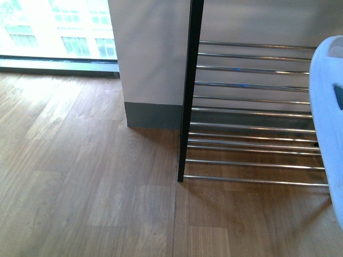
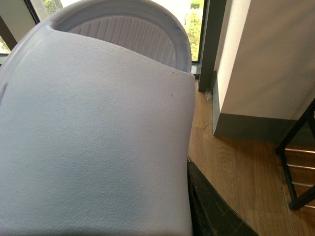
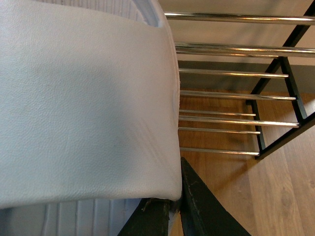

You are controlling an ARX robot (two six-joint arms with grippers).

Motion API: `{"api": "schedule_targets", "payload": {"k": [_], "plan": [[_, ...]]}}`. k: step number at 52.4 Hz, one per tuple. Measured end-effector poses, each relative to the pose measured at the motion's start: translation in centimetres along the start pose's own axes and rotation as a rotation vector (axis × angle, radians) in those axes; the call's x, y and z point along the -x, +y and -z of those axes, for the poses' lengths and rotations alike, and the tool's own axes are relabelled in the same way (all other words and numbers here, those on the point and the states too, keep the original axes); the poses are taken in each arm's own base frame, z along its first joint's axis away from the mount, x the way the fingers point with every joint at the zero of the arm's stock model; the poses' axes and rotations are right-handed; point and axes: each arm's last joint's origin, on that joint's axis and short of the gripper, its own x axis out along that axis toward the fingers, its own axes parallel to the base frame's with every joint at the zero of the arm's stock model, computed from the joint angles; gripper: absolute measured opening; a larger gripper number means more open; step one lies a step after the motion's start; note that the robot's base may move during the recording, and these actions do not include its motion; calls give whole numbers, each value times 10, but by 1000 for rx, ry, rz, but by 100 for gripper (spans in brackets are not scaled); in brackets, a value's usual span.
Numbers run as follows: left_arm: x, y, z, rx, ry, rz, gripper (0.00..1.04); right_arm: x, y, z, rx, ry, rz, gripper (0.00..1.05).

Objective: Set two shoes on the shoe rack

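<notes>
Filling my left wrist view is the left shoe [image 2: 93, 137]: a pale lavender slide with a broad, finely grained strap and a ribbed footbed showing past the strap's edge. One dark finger [image 2: 211, 209] of my left gripper [image 2: 194, 196] shows just beside the strap's lower corner. That gripper is clamped.

Filling my right wrist view is the right shoe [image 3: 83, 108], a matching pale slide, strap uppermost, with ribbed sole visible below the strap. My right gripper [image 3: 178, 206] shows two dark fingers set close together at the strap's edge, closed on this shoe.

In the front view the left shoe [image 1: 328, 123] hangs at the right edge, raised off the wooden floor [image 1: 80, 176] and overlapping the chrome bars of the shoe rack [image 1: 190, 91]. The right shoe does not appear in the front view.

The rack stands on the floor against a pale wall [image 1: 153, 53] with grey skirting [image 1: 153, 115]. Its black upright and several tiers of thin chrome bars are visible. No shoe rests on the bars that show. A bright window [image 1: 53, 27] lies to the left.
</notes>
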Motion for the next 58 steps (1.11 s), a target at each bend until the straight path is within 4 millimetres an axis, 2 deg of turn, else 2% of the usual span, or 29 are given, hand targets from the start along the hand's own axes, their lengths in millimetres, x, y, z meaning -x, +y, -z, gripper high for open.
{"api": "schedule_targets", "payload": {"k": [58], "plan": [[0, 0, 0, 0, 0, 0, 2, 0, 0, 0, 0, -1, -3, 1]]}}
